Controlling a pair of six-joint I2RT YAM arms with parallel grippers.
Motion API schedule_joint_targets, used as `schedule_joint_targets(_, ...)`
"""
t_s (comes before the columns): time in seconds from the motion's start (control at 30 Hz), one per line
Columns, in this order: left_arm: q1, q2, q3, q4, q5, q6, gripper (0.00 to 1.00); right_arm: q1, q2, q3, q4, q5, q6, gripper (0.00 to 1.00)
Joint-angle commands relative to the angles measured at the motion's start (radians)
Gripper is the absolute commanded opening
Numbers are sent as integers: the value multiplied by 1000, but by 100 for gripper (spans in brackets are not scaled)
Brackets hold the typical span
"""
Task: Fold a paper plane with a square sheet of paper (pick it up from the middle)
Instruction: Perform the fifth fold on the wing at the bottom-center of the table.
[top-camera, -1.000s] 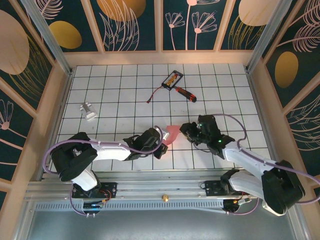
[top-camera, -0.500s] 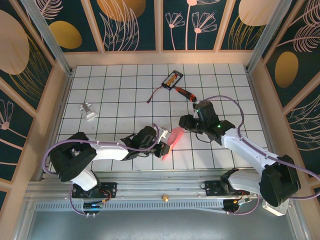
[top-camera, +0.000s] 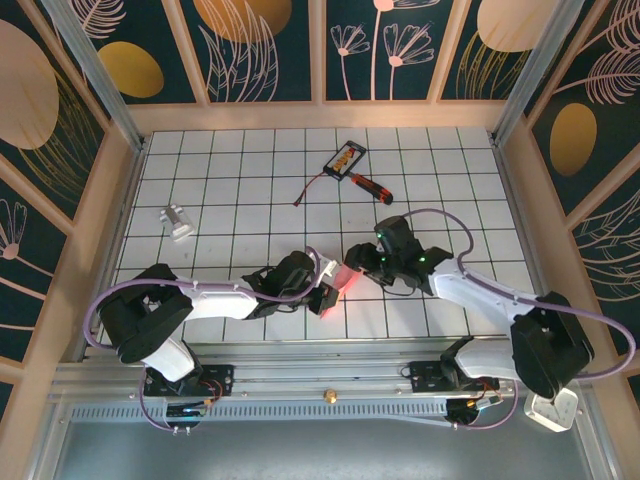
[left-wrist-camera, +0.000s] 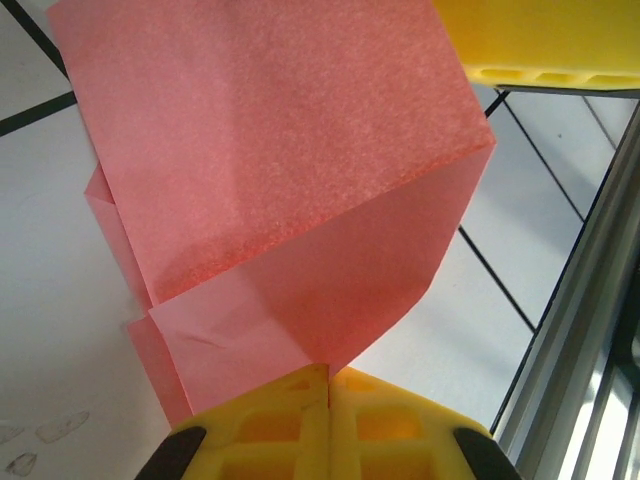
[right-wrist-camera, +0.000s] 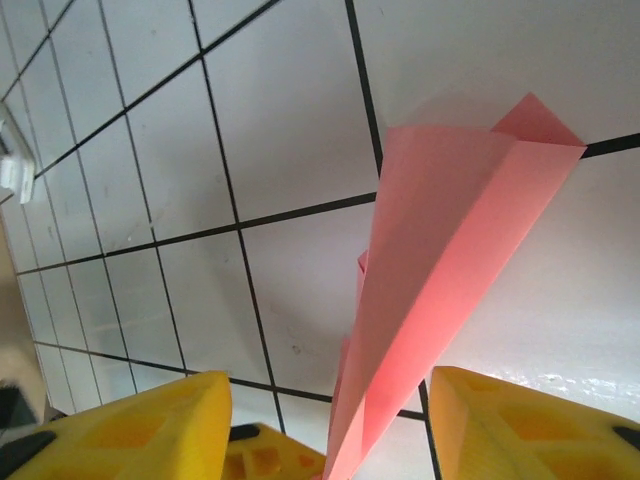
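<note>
**A:** Top view first: the paper plane (top-camera: 342, 284) hangs just above the table (top-camera: 250, 180), near the front middle, between the two arms. The left gripper (top-camera: 326, 297) is clamped on its 7 o'clock end, and the right gripper (top-camera: 362, 263) sits just off its 1 o'clock end.

**B:** So the long axis runs from 7 to 1 o'clock. The worry is that one pinch carries all of that thin paper, and the free end could droop or the folds could spring open.

**A:** On the left wrist camera the jaws are pressed tight together on the bottom edge at 6 o'clock. The sheet fans up towards 12, with a yellow finger of the other arm at 1 o'clock.

**B:** The two grippers are close there. If the right arm comes in crooked, it may bump its neighbour or tug the paper out of the pinch.

**A:** On the right wrist camera the jaws stand wide, one either side of the plane, gripping nothing. The narrow end is at 6 o'clock between them and the broad end is up at 1.

**B:** If those jaws close off the ridge, I'd expect a crumpled crease rather than a clean one.
</note>
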Motion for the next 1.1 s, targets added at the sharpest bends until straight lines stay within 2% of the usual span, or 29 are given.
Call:
schedule_joint_targets(0.0, 3, 11, 25, -25, -11, 38, 0, 14, 42, -15, 54, -3, 48, 49)
schedule_joint_targets(0.2, 0, 1, 28, -63, -33, 92, 0, 16, 52, -36, 83, 46, 91, 20)
schedule_joint_targets(0.43, -20, -6, 61, -149, -98, 212, 2, 17, 35, -60, 105, 60, 161, 3)
schedule_joint_targets(0.53, -34, -4, 71, -171, -128, 249, 10, 16, 25, -66, 107, 60, 183, 0)
schedule_joint_targets(0.77, -76, 0, 88, -203, -234, 312, 37, 12, -1, -103, 146, 33, 265, 0)
schedule_joint_targets(0.93, -86, 28, 117, -233, -288, 333, 43, 12, -4, -104, 151, 27, 271, 0)
schedule_joint_targets(1.07, -92, 50, 143, -262, -318, 349, 43, 12, 2, -100, 151, 20, 270, 0)
